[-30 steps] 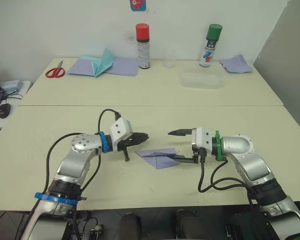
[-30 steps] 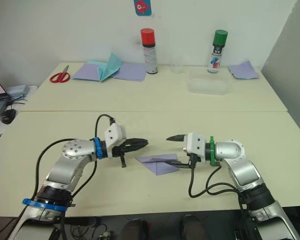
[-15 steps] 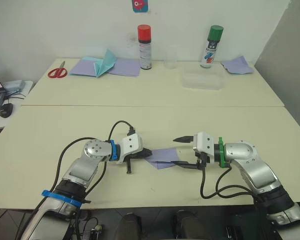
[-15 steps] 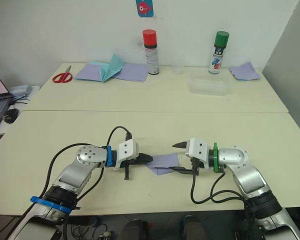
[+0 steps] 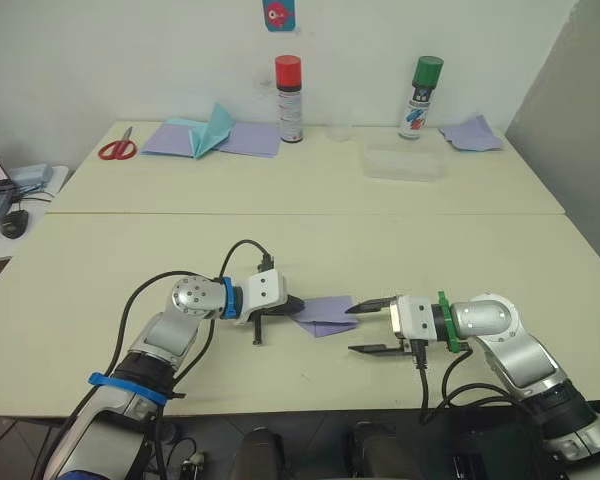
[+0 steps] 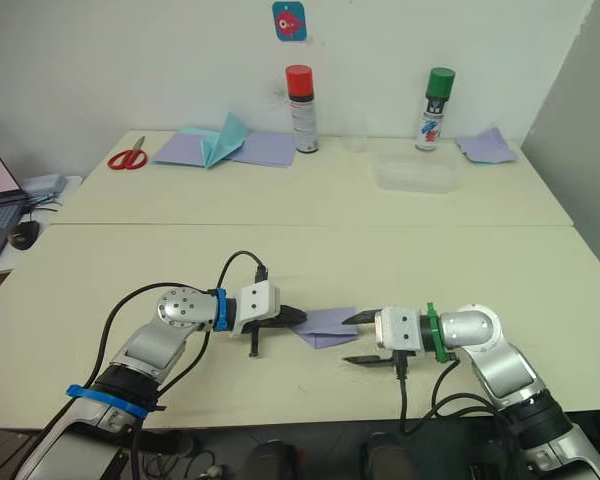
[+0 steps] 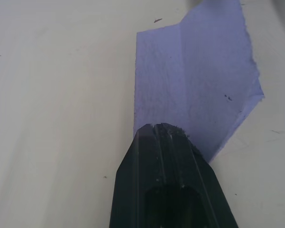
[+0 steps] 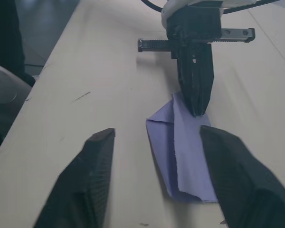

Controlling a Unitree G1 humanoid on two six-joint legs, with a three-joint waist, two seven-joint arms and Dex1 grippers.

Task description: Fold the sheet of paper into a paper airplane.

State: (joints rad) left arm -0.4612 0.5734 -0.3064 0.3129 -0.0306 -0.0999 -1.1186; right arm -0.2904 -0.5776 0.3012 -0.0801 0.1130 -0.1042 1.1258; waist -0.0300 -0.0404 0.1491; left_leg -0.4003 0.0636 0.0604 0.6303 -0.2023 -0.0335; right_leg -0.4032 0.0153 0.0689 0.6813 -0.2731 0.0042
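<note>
The sheet of paper (image 5: pixel 325 312) is lavender and lies folded into a small pointed, layered shape on the near table, also seen in the right wrist view (image 8: pixel 180 152). My left gripper (image 5: pixel 292 304) is shut, and its tip (image 7: pixel 159 127) rests on the left end of the paper (image 7: pixel 199 80). My right gripper (image 5: pixel 363 328) is open just right of the paper, fingers pointing at it and not touching it. One of its fingers (image 8: pixel 97 175) stands on each side of the paper in its wrist view.
On the far table stand a red-capped spray can (image 5: pixel 288 98), a green-capped can (image 5: pixel 415 97) and a clear plastic container (image 5: pixel 403 160). Red scissors (image 5: pixel 113 150), a teal paper piece (image 5: pixel 210 125), flat lavender sheets (image 5: pixel 250 138) and a lavender scrap (image 5: pixel 470 132) lie there too.
The left gripper moved right until its tip reached the paper's left end. The right gripper drew back from the paper, toward the right and the near edge.
</note>
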